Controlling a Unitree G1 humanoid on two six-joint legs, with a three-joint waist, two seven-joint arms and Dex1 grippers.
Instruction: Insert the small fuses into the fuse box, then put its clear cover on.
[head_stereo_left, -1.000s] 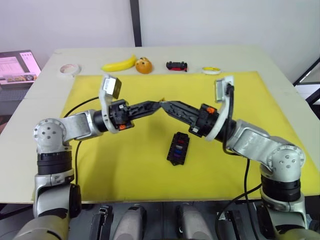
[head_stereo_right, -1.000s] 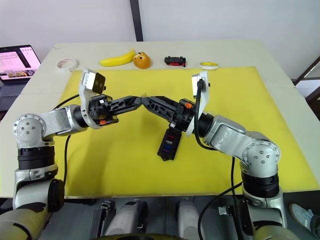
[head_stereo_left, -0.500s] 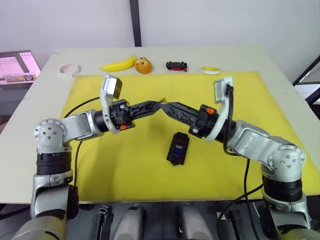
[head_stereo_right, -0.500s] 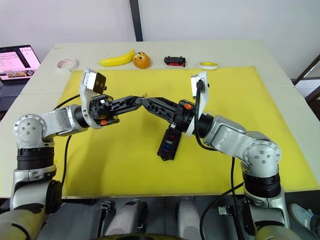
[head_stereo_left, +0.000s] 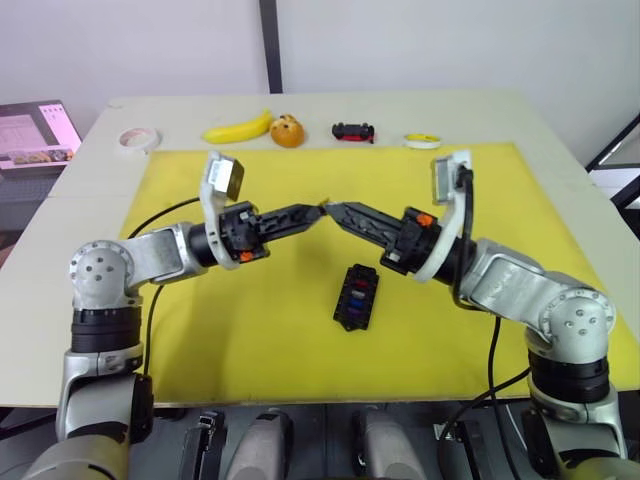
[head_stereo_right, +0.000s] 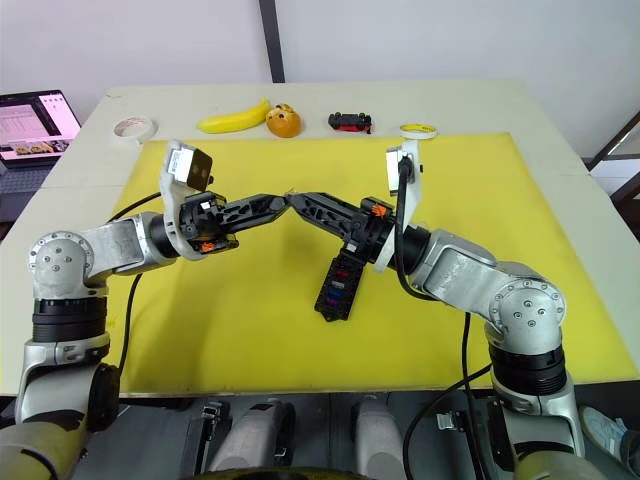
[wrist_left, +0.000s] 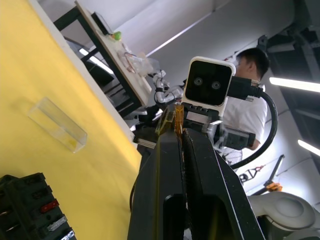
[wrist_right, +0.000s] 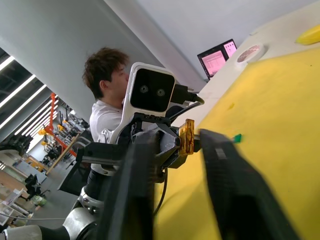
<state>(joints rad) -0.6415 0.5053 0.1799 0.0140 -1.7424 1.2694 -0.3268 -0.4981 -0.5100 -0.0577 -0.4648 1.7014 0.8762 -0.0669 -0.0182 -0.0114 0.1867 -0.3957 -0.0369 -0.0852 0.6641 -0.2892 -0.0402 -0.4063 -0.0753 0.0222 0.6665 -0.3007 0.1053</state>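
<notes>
Above the yellow mat, your left gripper (wrist_left: 179, 131) pinches a tiny olive-brown plastic fuse (wrist_left: 178, 119); right gripper (wrist_right: 187, 145) fingers apart. Light, slippery: grip its flat sides.

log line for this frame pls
phase: fuse handover mid-air | left end effector: shut on olive-brown fuse | right end effector: open around it | fuse box: on mat, part-filled

the mat (head_stereo_left: 250, 330) looks like matt yellow cloth or foam, smooth. the fuse box (head_stereo_left: 356, 297) is dull black plastic. the clear cover (wrist_left: 56, 124) is glossy see-through plastic. the amber fuse (wrist_right: 189, 136) looks translucent plastic. the table (head_stereo_left: 60, 230) has a pale, smooth matt top.
</notes>
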